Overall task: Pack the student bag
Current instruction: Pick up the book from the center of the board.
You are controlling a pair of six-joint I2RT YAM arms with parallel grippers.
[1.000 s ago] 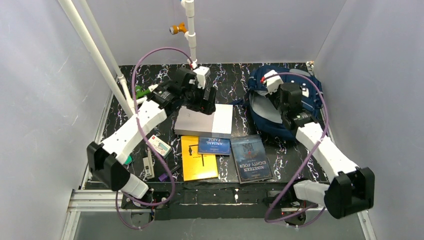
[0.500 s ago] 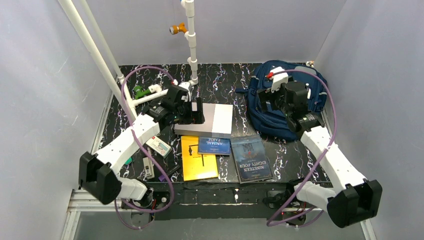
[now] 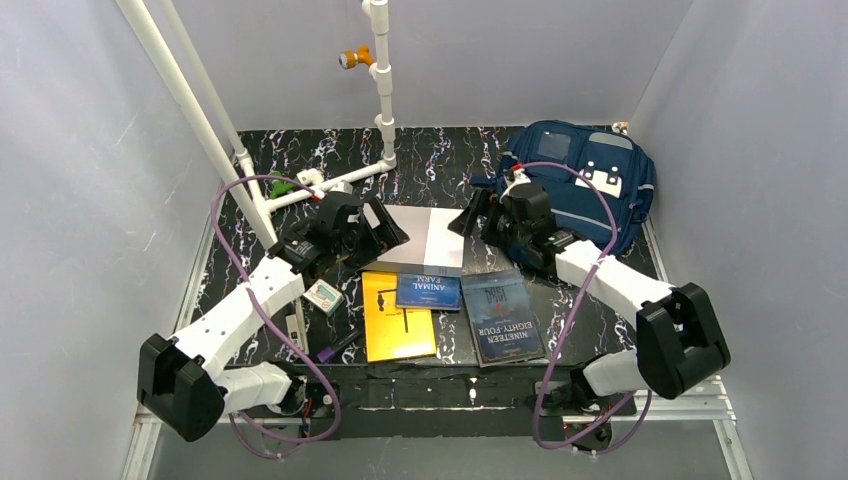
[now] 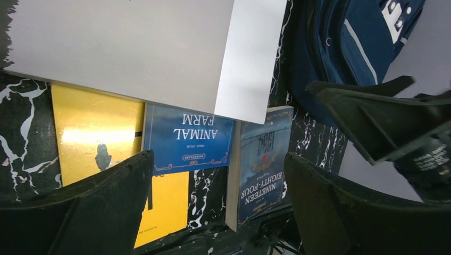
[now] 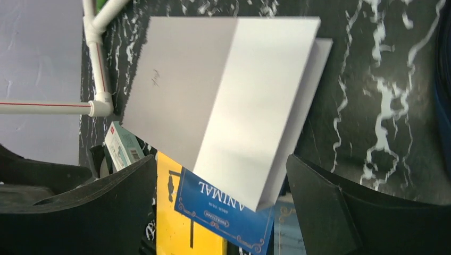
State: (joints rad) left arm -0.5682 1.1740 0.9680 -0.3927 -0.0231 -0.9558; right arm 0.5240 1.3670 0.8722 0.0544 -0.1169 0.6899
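The right hand (image 3: 468, 218) has left the student bag (image 3: 585, 190) and swung left to the right edge of the white box (image 3: 430, 240), its jaws spread wide. The bag, bunched under the arm before, now lies flat with its front uncovered. The left hand (image 3: 385, 232) has drawn back and sunk to the box's left edge.

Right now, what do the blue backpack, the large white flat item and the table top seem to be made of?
Student bag: matte navy woven fabric, likely synthetic; it shows soft folds, seams and pockets.
White flat item: smooth matte card or paper, judging by its crisp folded edge; possibly a book cover.
Table top: black with white veins, slightly glossy; probably marble-print laminate.
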